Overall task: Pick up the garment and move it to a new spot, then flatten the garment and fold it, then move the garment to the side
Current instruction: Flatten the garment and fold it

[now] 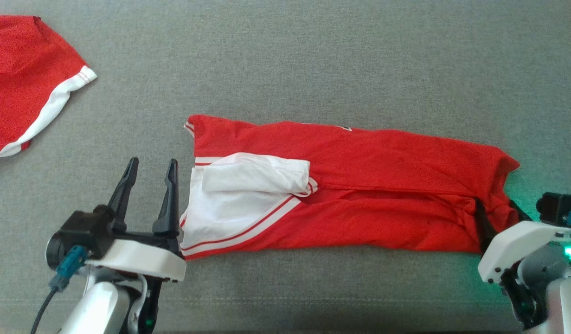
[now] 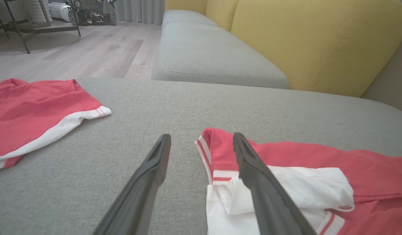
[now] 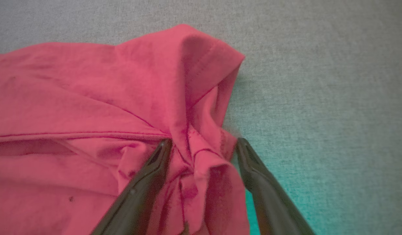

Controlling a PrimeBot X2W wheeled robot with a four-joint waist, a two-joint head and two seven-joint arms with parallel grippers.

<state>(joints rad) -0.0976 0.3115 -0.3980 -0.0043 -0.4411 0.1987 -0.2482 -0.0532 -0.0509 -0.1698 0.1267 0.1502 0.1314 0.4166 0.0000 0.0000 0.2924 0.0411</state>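
Your garment (image 1: 359, 185), a red jersey with white trim, lies on the grey sofa cushion (image 1: 313, 60) as a long, narrow strip running from left to right across the middle of the head view. Its white sleeve (image 1: 248, 178) is turned up over the red body at the left end, edged with thin red stripes.

Your left pincer (image 1: 151, 163) is released, its two dark fingers spread and pointing away from the robot. It sits just beside the garment's left end. In the left wrist view, the left pincer (image 2: 201, 137) has one finger over bare cushion and the other over the edge of the sleeve (image 2: 305, 186). You cannot tell from that view whether that finger touches the cloth.

Your right pincer (image 1: 495, 206) is at the garment's right end, near the corner closest to the robot. In the right wrist view, the right pincer (image 3: 204, 141) is also released. Its fingers are parted on either side of a bunched, puckered fold of the red garment (image 3: 89, 98), with cloth between them. A green glow falls on the cushion beside it.

A second red garment (image 1: 25, 79) with a white band lies well apart, at the far left of the cushion. The left wrist view also shows it (image 2: 31, 111), with yellow backrests (image 2: 318, 42) and a wooden floor (image 2: 89, 49) beyond.
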